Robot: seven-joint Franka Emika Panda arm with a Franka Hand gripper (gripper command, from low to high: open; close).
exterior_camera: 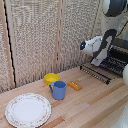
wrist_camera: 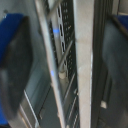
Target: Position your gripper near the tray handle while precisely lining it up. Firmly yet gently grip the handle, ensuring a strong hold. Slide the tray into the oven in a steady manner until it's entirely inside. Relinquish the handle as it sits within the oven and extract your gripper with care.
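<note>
The oven point(exterior_camera: 119, 56) stands at the exterior view's right edge, mostly hidden by the arm. The tray point(exterior_camera: 102, 71), a dark wire rack, sticks out of it over the wooden table. The tray handle point(exterior_camera: 95, 74) is the thin dark bar along its front edge. My gripper point(exterior_camera: 98, 61) hangs low over the rack, close to the oven. In the wrist view the blue-tipped fingers point(wrist_camera: 14, 65) stand wide apart. A thin metal bar point(wrist_camera: 54, 80) runs between them, nearer one finger, and neither finger clearly touches it. My gripper point(wrist_camera: 65, 65) is open.
On the table stand a blue mug point(exterior_camera: 59, 90), a yellow bowl point(exterior_camera: 51, 78), a small orange object point(exterior_camera: 75, 85) and a round white patterned plate point(exterior_camera: 28, 110). A woven screen point(exterior_camera: 40, 35) forms the back wall.
</note>
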